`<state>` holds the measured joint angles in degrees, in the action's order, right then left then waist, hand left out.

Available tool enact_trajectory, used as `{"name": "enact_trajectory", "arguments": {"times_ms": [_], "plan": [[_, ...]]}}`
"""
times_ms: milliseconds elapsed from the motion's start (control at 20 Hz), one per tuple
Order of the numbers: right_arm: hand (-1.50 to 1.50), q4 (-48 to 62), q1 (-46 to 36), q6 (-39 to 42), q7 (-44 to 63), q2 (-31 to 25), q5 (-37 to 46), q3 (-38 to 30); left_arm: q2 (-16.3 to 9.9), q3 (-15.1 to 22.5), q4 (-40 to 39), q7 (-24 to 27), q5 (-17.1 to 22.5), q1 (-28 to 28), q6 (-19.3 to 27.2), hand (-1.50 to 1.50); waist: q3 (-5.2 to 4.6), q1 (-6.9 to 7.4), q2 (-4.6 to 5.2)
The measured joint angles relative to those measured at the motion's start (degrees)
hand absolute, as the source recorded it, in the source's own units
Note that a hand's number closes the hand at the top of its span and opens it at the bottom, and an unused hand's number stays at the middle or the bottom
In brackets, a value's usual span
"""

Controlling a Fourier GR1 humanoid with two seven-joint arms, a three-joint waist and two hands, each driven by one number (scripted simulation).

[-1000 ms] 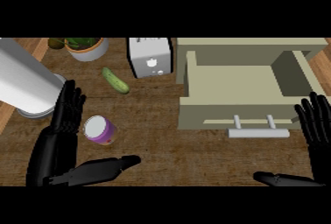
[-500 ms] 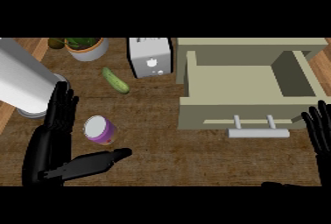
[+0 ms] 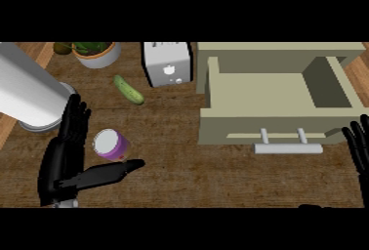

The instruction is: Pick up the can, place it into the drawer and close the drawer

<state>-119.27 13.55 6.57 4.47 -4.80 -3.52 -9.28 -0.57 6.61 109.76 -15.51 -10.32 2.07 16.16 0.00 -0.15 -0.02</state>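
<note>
Head view, as the robot looks steeply down at the surface (image 3: 216,171):

Left hand (image 3: 61,163): open, fingers straight and pointing up the view, thumb stretched out to the right; it holds nothing.

Can (image 3: 112,145): purple with a white top, standing on the surface just right of the left hand's fingers and just above its thumb; whether it touches the hand, I cannot tell.

Right hand (image 3: 358,146): at the view's right edge, only straight fingers showing, pointing up, open and holding nothing.

Drawer (image 3: 263,93): pulled open, up and to the left of the right hand, well to the right of the left hand; its pale inside shows.

Handle (image 3: 287,148): a light bar on the drawer's front, just left of the right hand's fingers and apart from them.

Cucumber (image 3: 128,89): lying slanted on the surface, above the can and the left hand.

Toaster (image 3: 167,63): right of the cucumber, just left of the drawer.

Plant pot (image 3: 95,52): far above the left hand, near the top.

Cylinder (image 3: 29,95): large, white-grey, just left of the left hand's fingertips.
</note>
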Motion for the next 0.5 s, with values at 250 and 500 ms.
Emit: {"name": "enact_trajectory", "arguments": {"times_ms": [250, 500], "plan": [[-1.50, -0.8, 1.1, 1.2, -0.2, 0.3, -0.2, -0.6, 0.2, -0.4, -6.7, 5.1, 1.4, -1.6, 1.7, -1.50, 0.00, -0.08, 0.01], [-1.50, -0.5, 1.8, 2.0, -1.2, 1.0, 0.0, -1.1, 0.0, -0.8, -8.8, 8.6, 2.5, 0.7, 1.9, -1.50, 0.01, -0.01, 0.00]]}}
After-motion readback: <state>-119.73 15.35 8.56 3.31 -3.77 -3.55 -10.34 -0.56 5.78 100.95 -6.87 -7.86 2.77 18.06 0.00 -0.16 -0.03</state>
